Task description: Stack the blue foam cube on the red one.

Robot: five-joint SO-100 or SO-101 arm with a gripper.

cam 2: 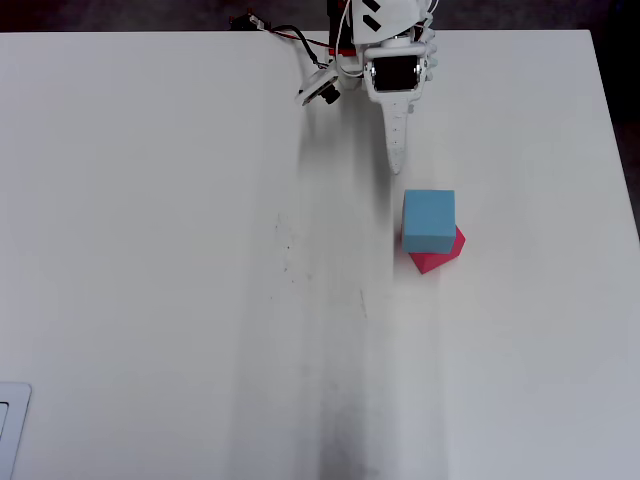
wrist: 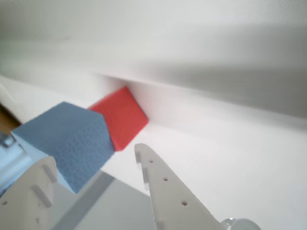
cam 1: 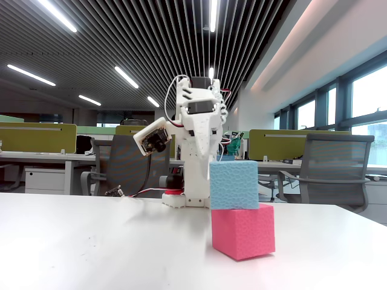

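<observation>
The blue foam cube [cam 1: 234, 184] rests on top of the red one [cam 1: 243, 231], turned a little relative to it, on the white table [cam 1: 91, 241]. In the overhead view the blue cube [cam 2: 428, 220] covers most of the red cube [cam 2: 434, 262], of which only a corner shows. My gripper [cam 2: 397, 165] is drawn back toward the arm's base, just short of the stack and not touching it. In the wrist view the gripper [wrist: 93, 155] is open and empty, with the blue cube [wrist: 72, 139] and the red cube [wrist: 122, 117] ahead of its fingers [wrist: 165, 184].
The arm's base [cam 1: 184, 196] stands at the table's far edge with cables [cam 2: 290, 38] beside it. A pale flat object [cam 2: 10, 430] lies at the near left corner in the overhead view. Office chairs [cam 1: 329, 169] and desks stand behind the table.
</observation>
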